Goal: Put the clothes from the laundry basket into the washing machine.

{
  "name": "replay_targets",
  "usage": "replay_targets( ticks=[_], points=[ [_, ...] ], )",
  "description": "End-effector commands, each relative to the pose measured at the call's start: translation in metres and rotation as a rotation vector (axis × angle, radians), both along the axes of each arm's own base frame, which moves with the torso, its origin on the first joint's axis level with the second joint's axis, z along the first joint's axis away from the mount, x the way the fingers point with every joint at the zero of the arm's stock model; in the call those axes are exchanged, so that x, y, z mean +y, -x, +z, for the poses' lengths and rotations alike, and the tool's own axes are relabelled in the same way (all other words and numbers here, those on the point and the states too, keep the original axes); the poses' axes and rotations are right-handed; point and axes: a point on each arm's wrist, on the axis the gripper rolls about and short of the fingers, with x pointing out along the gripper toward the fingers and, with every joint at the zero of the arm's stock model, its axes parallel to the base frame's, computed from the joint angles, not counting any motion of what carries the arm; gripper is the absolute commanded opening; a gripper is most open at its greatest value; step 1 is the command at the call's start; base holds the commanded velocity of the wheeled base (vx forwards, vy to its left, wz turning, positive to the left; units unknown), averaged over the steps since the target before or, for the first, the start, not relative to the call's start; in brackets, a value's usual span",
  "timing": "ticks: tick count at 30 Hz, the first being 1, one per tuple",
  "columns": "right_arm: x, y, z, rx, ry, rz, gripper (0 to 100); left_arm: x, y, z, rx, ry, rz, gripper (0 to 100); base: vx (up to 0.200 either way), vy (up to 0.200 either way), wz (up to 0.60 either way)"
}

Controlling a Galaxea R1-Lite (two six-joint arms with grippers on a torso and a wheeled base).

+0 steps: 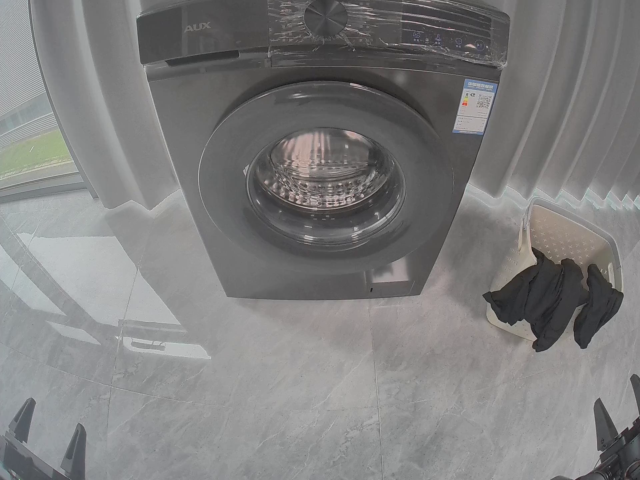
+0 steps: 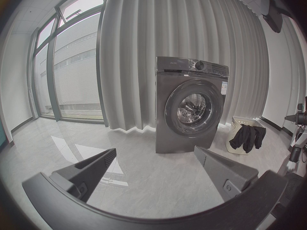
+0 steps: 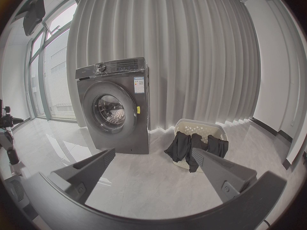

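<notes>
Left gripper (image 1: 52, 428) and right gripper (image 1: 619, 398) gape wide, empty, before the glossy grey metal washing machine (image 1: 320, 135).
Head view: its glass door (image 1: 325, 180) is shut; beside it stands a cream perforated plastic laundry basket (image 1: 567, 235), black clothes (image 1: 553, 298) draped over its rim, on polished floor (image 1: 267, 381). Wrist views: matte wedge fingers (image 2: 92, 166) far apart, touching nothing.
</notes>
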Motion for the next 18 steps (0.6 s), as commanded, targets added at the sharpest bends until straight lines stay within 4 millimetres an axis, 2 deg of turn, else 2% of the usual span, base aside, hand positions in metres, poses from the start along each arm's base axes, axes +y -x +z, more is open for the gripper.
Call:
replay_targets(
  ticks=[1,18],
  points=[
    [0.0,-0.0001,-0.0052,0.001,0.001,0.0,100,0.0,0.0,-0.0053,0.001,-0.001,0.001,100,0.0,0.0,0.0],
    [0.0,-0.0001,-0.0052,0.001,0.0,0.0,100,0.0,0.0,-0.0053,0.001,0.004,0.001,100,0.0,0.0,0.0]
  ],
)
